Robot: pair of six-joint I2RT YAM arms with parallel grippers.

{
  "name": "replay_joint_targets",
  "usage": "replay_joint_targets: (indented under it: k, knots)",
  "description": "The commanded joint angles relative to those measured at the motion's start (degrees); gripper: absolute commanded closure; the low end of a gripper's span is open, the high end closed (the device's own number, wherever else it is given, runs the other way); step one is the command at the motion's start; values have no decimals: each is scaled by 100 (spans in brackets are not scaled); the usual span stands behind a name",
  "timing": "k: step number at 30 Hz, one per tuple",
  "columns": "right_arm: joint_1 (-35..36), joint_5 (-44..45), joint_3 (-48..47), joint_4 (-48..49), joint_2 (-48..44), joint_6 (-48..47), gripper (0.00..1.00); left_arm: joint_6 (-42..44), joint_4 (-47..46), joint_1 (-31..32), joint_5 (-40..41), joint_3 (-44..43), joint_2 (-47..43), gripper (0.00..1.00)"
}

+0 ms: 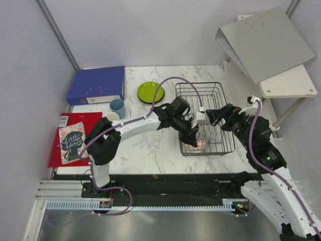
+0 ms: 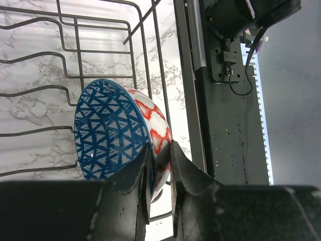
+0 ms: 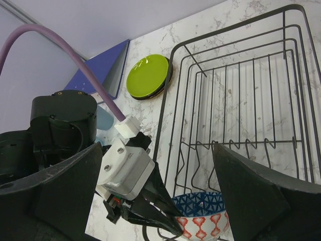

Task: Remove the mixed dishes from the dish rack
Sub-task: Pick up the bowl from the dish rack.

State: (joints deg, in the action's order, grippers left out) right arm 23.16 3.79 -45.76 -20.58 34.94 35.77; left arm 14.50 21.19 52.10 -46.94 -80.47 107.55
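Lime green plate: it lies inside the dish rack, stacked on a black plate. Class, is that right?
No. The lime green plate lies on the table outside the dish rack, stacked on a black plate, as the top view shows.

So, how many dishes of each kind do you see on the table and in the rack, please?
Plates: 2, lime stacked on a dark one.
Cups: 2, one half hidden by the left arm.
Bowls: 1 in the rack, blue inside, red outside; perhaps two nested.
Total: 5, at least.
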Motion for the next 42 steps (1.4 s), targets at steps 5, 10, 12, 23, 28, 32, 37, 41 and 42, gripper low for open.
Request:
replay_joint_targets:
  k: [5, 10, 12, 23, 28, 32, 37, 41, 42]
  knots:
    - [22, 69, -3, 159, -57, 0, 2, 360, 254, -85, -219, -329, 56, 98]
    - [13, 104, -3, 151, -136, 0, 2, 316, 263, -217, -351, -531, -137, 98]
    - [22, 104, -3, 151, -154, 0, 2, 308, 280, -278, -360, -663, -181, 98]
    - [13, 157, -21, 54, -277, 9, 2, 246, 439, -595, -667, -1322, -313, 98]
    - [13, 139, -73, 28, -330, 18, 2, 194, 439, -666, -746, -1437, -497, 98]
    - [13, 148, -135, -25, -374, 27, 2, 132, 439, -701, -799, -1472, -647, 98]
    - [13, 358, -240, -139, -409, 70, 2, 44, 430, -736, -572, -1516, -998, 98]
    - [13, 973, -530, -857, -58, 150, 2, -36, 465, -613, 1234, -1289, -1490, 98]
    - [13, 1061, -626, -999, 212, 132, 2, 174, 474, -430, 1823, -1157, -1778, 98]
